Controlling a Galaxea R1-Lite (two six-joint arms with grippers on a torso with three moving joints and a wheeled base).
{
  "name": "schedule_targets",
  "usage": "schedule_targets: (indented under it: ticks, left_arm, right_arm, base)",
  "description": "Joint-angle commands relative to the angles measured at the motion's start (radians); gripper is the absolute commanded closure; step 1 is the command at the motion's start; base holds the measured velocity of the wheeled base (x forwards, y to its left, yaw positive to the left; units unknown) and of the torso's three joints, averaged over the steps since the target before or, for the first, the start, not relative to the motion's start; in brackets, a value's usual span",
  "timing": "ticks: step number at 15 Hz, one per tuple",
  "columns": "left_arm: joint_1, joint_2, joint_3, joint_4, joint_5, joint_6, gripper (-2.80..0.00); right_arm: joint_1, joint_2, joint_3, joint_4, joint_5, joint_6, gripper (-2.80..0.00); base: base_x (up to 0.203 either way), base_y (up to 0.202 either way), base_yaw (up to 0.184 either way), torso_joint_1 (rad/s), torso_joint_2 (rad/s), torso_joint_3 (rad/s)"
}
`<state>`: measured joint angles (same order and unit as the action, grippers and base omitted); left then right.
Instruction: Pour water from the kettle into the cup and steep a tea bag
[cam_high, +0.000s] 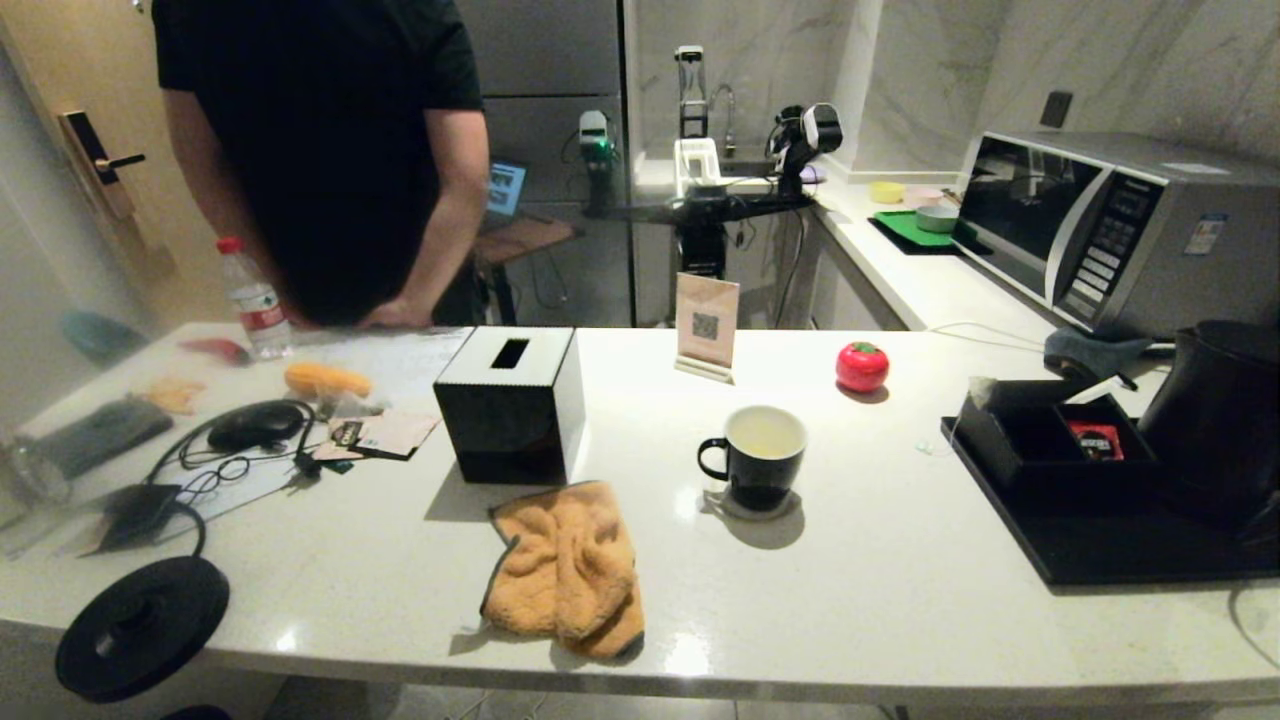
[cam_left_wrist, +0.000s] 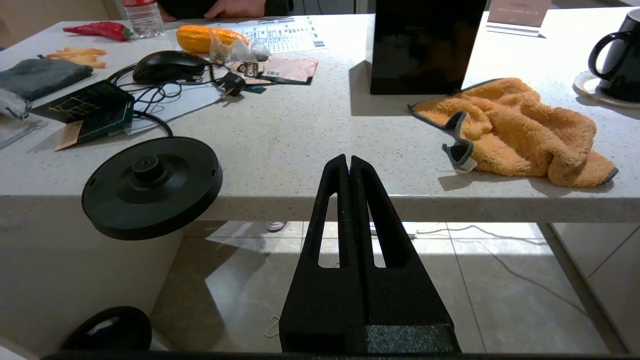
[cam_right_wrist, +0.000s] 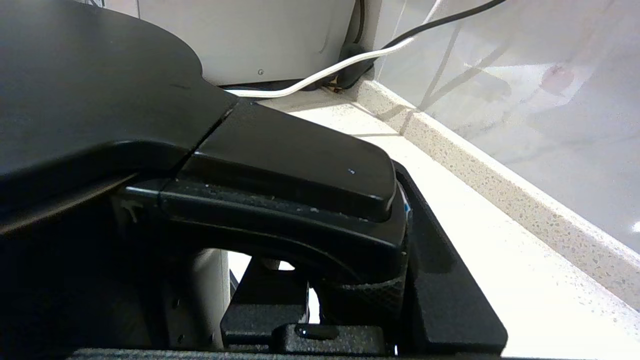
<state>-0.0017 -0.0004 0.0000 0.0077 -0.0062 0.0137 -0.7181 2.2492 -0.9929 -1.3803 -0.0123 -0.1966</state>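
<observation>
The black cup (cam_high: 760, 455) stands mid-table on a coaster, holding pale yellowish water (cam_high: 765, 432). The matte black kettle (cam_high: 1215, 420) sits upright at the far right on the black tray (cam_high: 1100, 565). In the right wrist view my right gripper (cam_right_wrist: 360, 260) is closed around the kettle's handle (cam_right_wrist: 300, 195), one finger (cam_right_wrist: 450, 280) outside the loop and the other inside it. A small grey-beige tea bag (cam_high: 982, 392) leans on the corner of the black box, its string trailing onto the table. My left gripper (cam_left_wrist: 349, 159) hangs shut and empty higher than the table's front edge.
A black tissue box (cam_high: 510, 400) and an orange cloth (cam_high: 568, 570) lie left of the cup. The kettle's base disc (cam_high: 140, 625) overhangs the front left edge. A red sachet (cam_high: 1098, 440) sits in the tray's box. A person (cam_high: 330, 150) stands at back left, a microwave (cam_high: 1110, 225) at back right.
</observation>
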Motion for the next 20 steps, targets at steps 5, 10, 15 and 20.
schedule_targets:
  ticks: [5, 10, 15, 20]
  left_arm:
    - [0.000, 0.000, 0.000, 0.000, 0.000, 0.000, 0.00]
    - [0.000, 0.000, 0.000, 0.000, 0.000, 0.000, 0.00]
    - [0.000, 0.000, 0.000, 0.000, 0.000, 0.000, 0.00]
    - [0.000, 0.000, 0.000, 0.000, 0.000, 0.000, 0.00]
  right_arm:
    - [0.000, 0.004, 0.014, -0.017, 0.000, -0.003, 0.00]
    - [0.000, -0.002, 0.033, -0.016, 0.000, -0.003, -2.80]
    - [0.000, -0.014, 0.046, -0.016, -0.001, -0.001, -2.80]
    - [0.000, -0.040, 0.099, -0.017, -0.001, -0.001, -2.80]
  base:
    - [0.000, 0.000, 0.000, 0.000, 0.00, 0.000]
    - [0.000, 0.000, 0.000, 0.000, 0.00, 0.000]
    - [0.000, 0.000, 0.000, 0.000, 0.00, 0.000]
    - [0.000, 0.000, 0.000, 0.000, 0.00, 0.000]
